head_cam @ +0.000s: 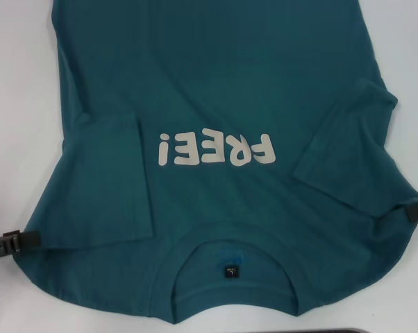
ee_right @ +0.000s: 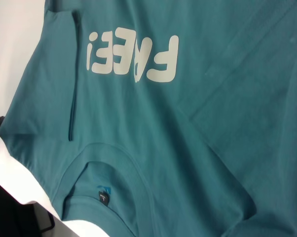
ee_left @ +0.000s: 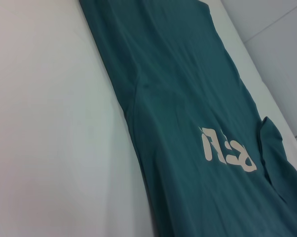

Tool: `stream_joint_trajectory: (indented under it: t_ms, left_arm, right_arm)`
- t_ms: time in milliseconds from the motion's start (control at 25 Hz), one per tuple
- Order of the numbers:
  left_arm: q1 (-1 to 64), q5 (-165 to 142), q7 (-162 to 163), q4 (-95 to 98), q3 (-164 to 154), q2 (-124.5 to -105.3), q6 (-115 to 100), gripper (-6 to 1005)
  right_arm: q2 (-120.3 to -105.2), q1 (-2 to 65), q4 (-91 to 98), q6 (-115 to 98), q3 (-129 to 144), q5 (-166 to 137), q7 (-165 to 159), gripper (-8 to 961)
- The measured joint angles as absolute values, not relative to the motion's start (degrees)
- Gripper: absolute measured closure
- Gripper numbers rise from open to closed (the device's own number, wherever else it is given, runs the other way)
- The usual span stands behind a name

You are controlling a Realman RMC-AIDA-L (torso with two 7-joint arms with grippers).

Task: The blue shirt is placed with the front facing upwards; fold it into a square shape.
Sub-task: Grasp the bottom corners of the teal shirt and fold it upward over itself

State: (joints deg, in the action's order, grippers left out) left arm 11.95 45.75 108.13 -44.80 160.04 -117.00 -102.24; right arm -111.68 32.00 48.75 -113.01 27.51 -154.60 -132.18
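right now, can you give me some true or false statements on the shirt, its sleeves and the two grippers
1. The blue shirt lies front up with its cream lettering showing. True.
2. Both sleeves stick straight out past the shirt's sides. False: both are folded in over the body.
3. The left gripper is at the shirt's shoulder edge. True.
4. The right gripper hangs high over the lettering. False: it is at the other shoulder edge.
5. The collar lies at the far end from the robot. False: it is on the near side.
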Motion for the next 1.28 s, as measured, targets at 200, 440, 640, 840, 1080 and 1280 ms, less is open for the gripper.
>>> stream_joint_trajectory:
  t_ms: [200,440,640,840,1080,1280]
  left_arm:
    - [11.96,45.67,108.37,-44.34,159.06,-117.09,-101.54,246]
    - [12.00,45.04,108.67,-44.14,158.44,-117.28,-100.82,258]
    - [12.14,45.00,109.36,-44.10,158.46,-117.29,-100.72,268]
    - [12.59,44.89,110.60,-45.98,157.92,-118.22,-102.12,276]
    - [12.48,42.06,111.57,-52.68,157.45,-121.64,-101.58,385]
    - [12.80,41.93,111.66,-52.83,157.12,-121.68,-101.80,475]
  right_arm:
    - [-111.62,32.18,48.54,-112.85,27.51,-154.60,-132.19,918]
    - [-111.62,32.16,48.51,-112.84,27.51,-154.60,-132.19,918]
    - [-111.62,32.08,48.51,-112.84,27.51,-154.60,-132.19,918]
    - [-111.62,32.17,48.51,-112.95,27.50,-154.60,-132.19,918]
    - [-111.62,32.07,48.75,-113.21,27.50,-154.60,-132.34,918]
    - [-111.62,32.24,48.52,-113.10,27.42,-154.60,-132.36,917]
